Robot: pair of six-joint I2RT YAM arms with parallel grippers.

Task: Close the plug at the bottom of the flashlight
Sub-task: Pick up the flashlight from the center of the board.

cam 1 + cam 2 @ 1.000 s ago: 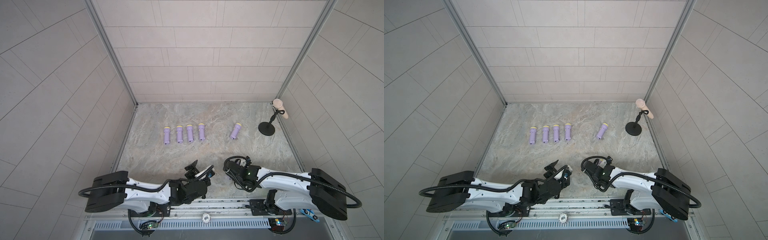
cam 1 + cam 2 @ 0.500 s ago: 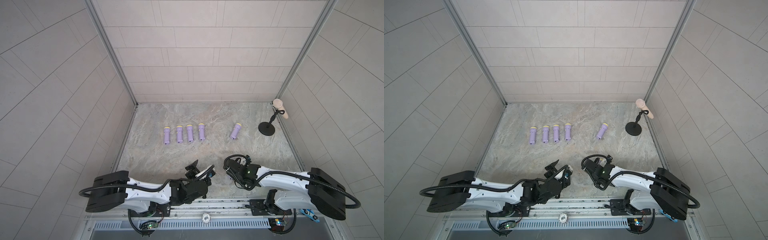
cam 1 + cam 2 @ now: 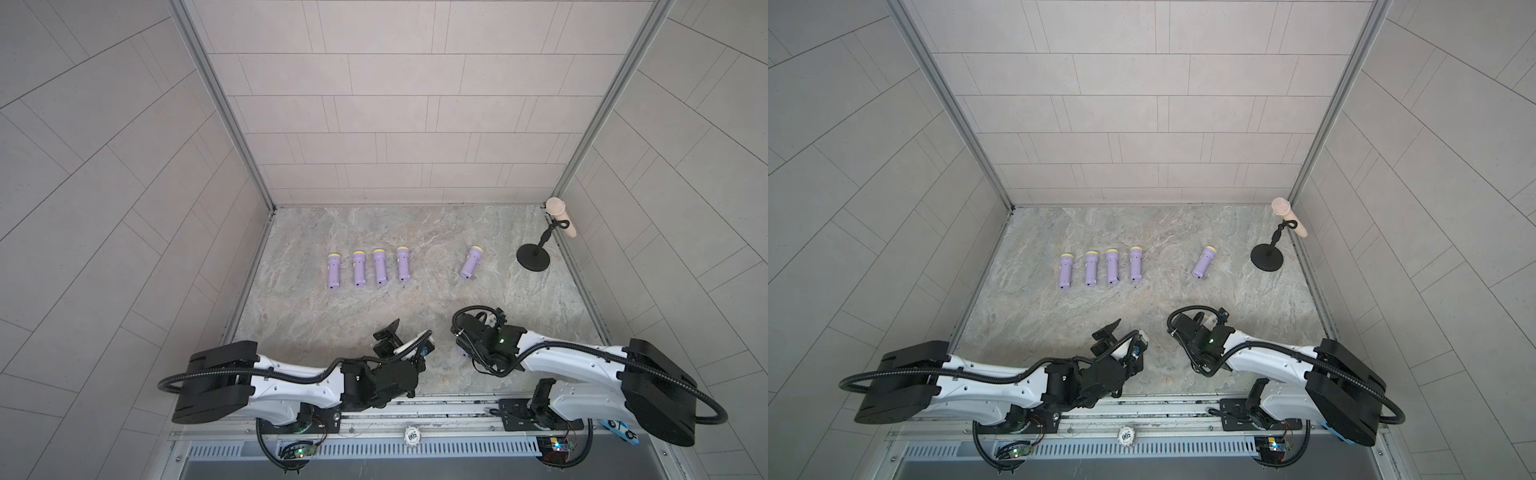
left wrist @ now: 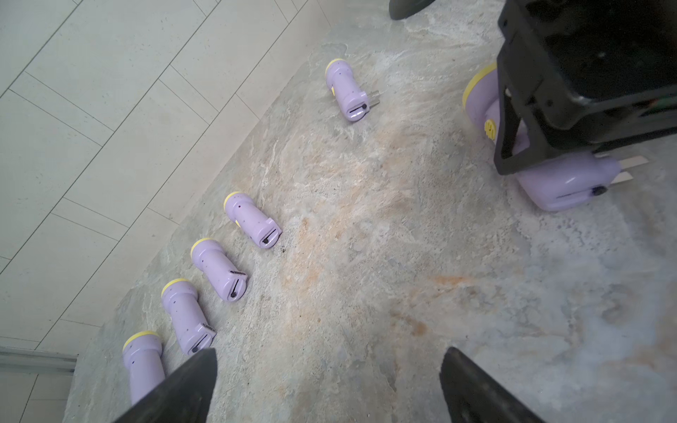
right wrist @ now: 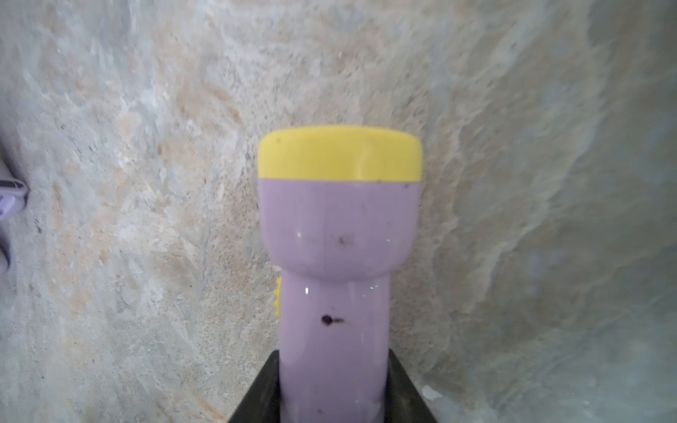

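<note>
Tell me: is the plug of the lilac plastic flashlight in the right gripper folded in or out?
Out: in the left wrist view, two metal prongs project from the base of the lilac plastic flashlight.

Flashlight (image 3: 471, 262) lies between row (image 3: 379, 267) and stand (image 3: 533, 264), seemingly tilted

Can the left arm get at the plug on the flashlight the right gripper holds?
Probably yes: the plug juts clear of the right gripper holding the flashlight, with bare table before the open left gripper.
</note>
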